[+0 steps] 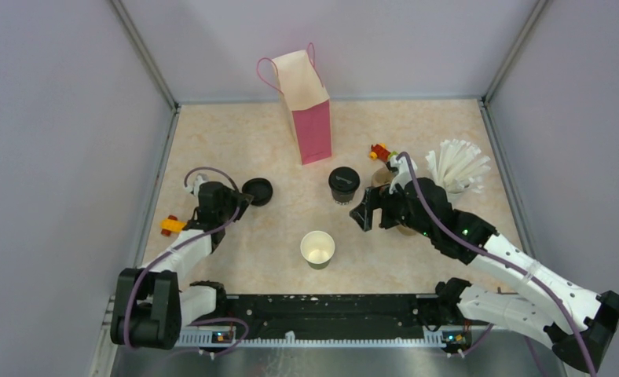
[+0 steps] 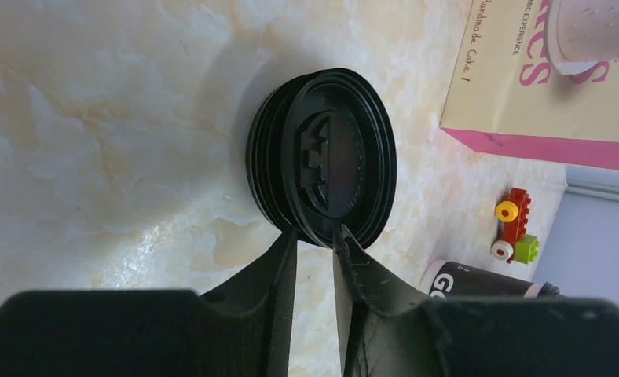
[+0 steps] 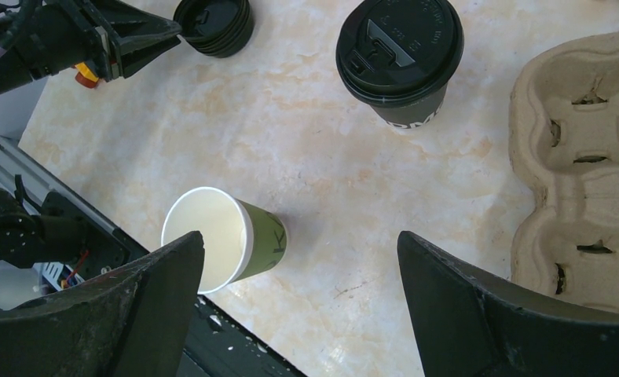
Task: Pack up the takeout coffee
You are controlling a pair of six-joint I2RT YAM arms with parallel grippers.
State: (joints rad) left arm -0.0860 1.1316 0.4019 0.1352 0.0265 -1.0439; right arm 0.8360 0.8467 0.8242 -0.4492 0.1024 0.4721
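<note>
Flanking the lidded cup (image 1: pixel 344 184) stand pink bag (image 1: pixel 310 118) and carrier (image 3: pixel 581 157)

A black lid (image 2: pixel 326 157) is seen lying on the marbled table (image 2: pixel 110 118), with ribbed rims stacked under it. Its near rim is met by the narrowly parted fingers (image 2: pixel 361 275) of the left gripper (image 2: pixel 316 245); a grip cannot be confirmed. A cream-and-pink bag (image 2: pixel 526 102) is seen upper right, a toy brick piece (image 2: pixel 514 228) below it, and a black lettered cup (image 2: pixel 479 284) partly hidden lower right.
</note>
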